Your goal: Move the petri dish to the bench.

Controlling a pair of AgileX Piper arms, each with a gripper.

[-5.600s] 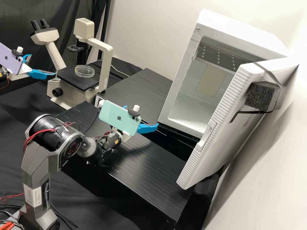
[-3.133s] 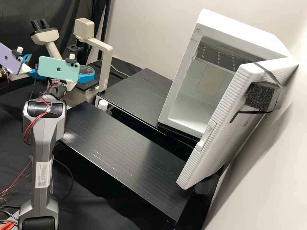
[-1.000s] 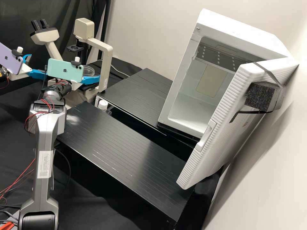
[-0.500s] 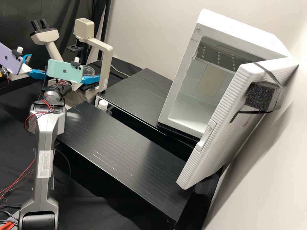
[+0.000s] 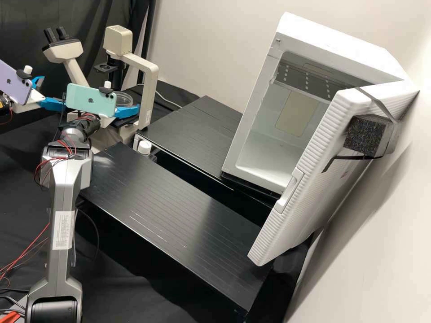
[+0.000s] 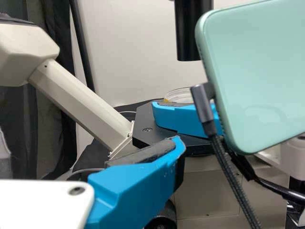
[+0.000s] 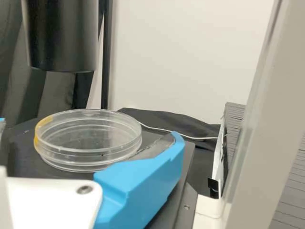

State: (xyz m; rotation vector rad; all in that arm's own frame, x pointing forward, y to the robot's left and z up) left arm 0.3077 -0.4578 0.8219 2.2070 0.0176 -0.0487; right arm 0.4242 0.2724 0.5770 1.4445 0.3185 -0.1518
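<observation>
Round, clear and glossy, with ringed walls and an orange-yellow patch at the edge: petri dish (image 5: 124, 97), lying flat on the matte black stage (image 6: 144, 119) of a cream microscope (image 5: 148, 89); nearby, dark bench (image 5: 179, 220) with a surface scored by fine parallel grooves; beyond, white cabinet (image 5: 345, 49) with a ribbed door and a block of speckled dark foam; on the grey arm, white label (image 5: 63, 230) covered in print too fine to make out; on the backs of the mint-green phone (image 5: 90, 99) and lilac phone (image 5: 13, 84), small dark emblems; right gripper (image 5: 126, 111) spread wide around the petri dish, with no way to tell whether touching the wall; left gripper (image 5: 53, 92) spread too, holding nothing, well apart from the dish.
</observation>
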